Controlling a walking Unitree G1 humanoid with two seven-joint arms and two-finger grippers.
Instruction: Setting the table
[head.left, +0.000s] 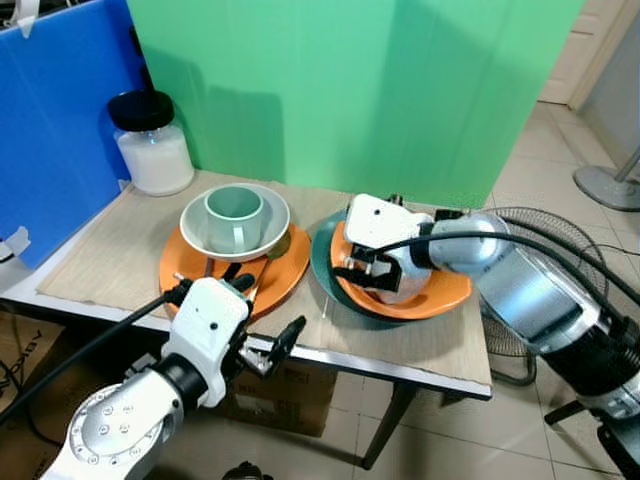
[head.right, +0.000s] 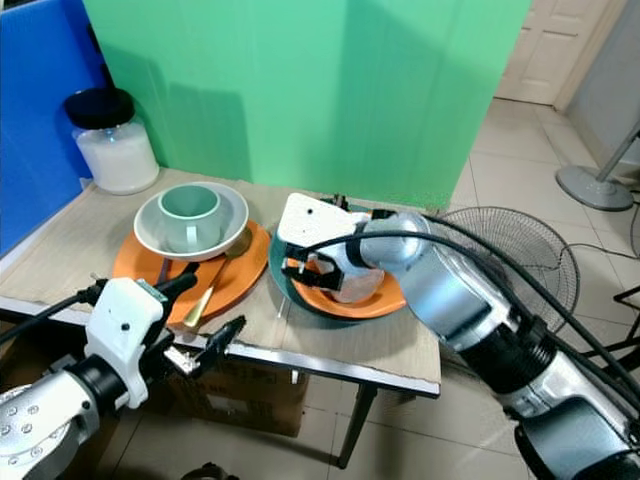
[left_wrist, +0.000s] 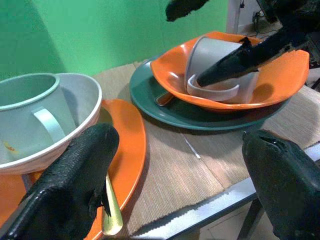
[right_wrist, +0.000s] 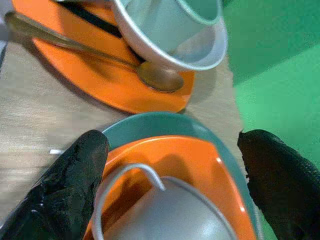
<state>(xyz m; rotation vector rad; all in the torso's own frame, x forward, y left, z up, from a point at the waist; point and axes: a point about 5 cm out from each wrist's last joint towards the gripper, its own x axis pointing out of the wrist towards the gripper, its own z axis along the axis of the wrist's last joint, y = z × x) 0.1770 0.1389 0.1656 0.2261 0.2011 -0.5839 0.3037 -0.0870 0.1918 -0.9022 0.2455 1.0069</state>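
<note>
A grey mug lies on its side in an orange bowl that sits on a dark teal plate. My right gripper hangs over the bowl, open, its fingers on either side of the mug. To the left, an orange plate carries a white bowl with a pale green mug inside. A gold spoon rests on that plate. My left gripper is open at the table's front edge, beside the orange plate, holding nothing.
A woven placemat covers the table. A black-lidded jar of white powder stands at the back left, with blue and green boards behind it. A floor fan stands past the table's right end, and a cardboard box lies underneath.
</note>
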